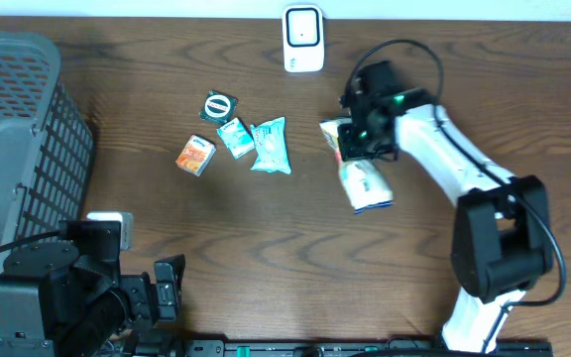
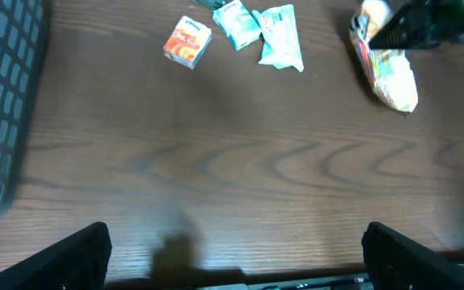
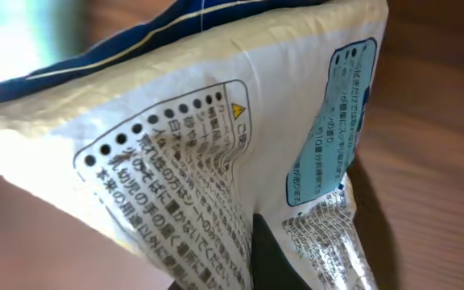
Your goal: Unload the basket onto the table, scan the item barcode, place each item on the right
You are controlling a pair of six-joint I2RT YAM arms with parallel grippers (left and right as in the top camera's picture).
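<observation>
The item is a white and cream bag of cleaning wipes with printed text, lying right of the table's middle. My right gripper (image 1: pixel 361 140) is shut on the bag's far end. In the right wrist view the bag (image 3: pixel 240 121) fills the frame, its pinched film creased around one dark finger (image 3: pixel 271 256). No barcode shows on the visible face. The left wrist view shows the same bag (image 2: pixel 391 74) at the upper right under the right gripper (image 2: pixel 413 28). My left gripper (image 2: pixel 236 266) stands open near the front edge, nothing between its fingers. A white scanner (image 1: pixel 303 40) stands at the back edge.
A grey mesh basket (image 1: pixel 18 149) fills the left side. Small packets lie left of the bag: an orange one (image 1: pixel 195 156), two teal ones (image 1: pixel 234 137) (image 1: pixel 271 146) and a round dark one (image 1: pixel 219 105).
</observation>
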